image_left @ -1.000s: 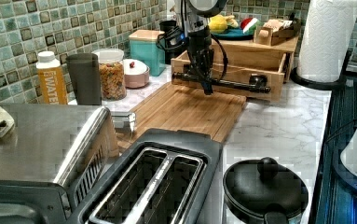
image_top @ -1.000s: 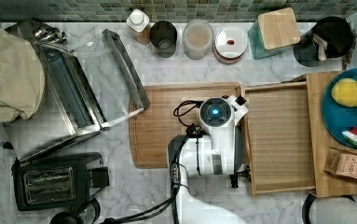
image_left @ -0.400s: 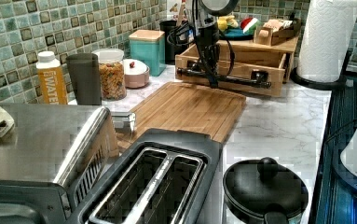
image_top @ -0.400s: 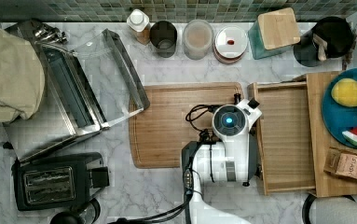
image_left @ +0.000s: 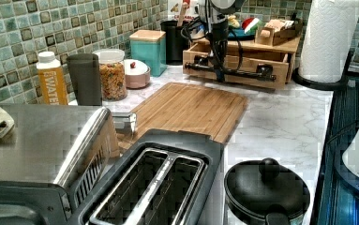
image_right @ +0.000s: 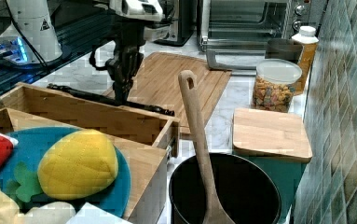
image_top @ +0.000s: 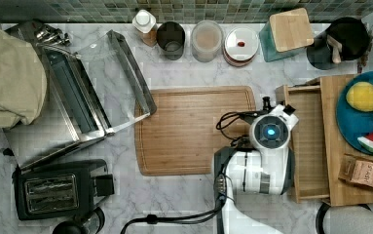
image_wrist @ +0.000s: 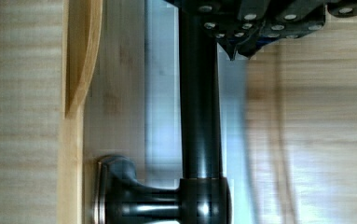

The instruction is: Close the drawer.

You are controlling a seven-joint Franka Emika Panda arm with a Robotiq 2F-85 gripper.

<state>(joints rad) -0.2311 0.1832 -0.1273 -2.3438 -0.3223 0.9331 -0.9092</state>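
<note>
A white robot arm reaches over a marble kitchen counter toward a partly open light-wood drawer (image_top: 310, 146). In the top view the drawer sits at about 3 o'clock from the bamboo cutting board (image_top: 194, 129), sticking out from a wooden stand (image_top: 331, 139) that carries a blue plate (image_top: 354, 126) of toy fruit.

The gripper (image_left: 218, 71) hangs straight down at the drawer's front, right at the thin black bar handle (image_left: 243, 72). In the left view its tip meets the bar near the middle. In the right view the gripper (image_right: 120, 95) comes down against the handle (image_right: 153, 109) on the side facing the cutting board, the drawer's front panel just behind it.

The wrist view shows the handle (image_wrist: 199, 107) as a dark round bar running along the picture, with one mounting post (image_wrist: 134, 205) joining it to the wood. The fingertips (image_wrist: 241, 35) sit near the middle of the bar, touching or nearly touching it. The jaws are all but together, not clamped on the bar.
</note>
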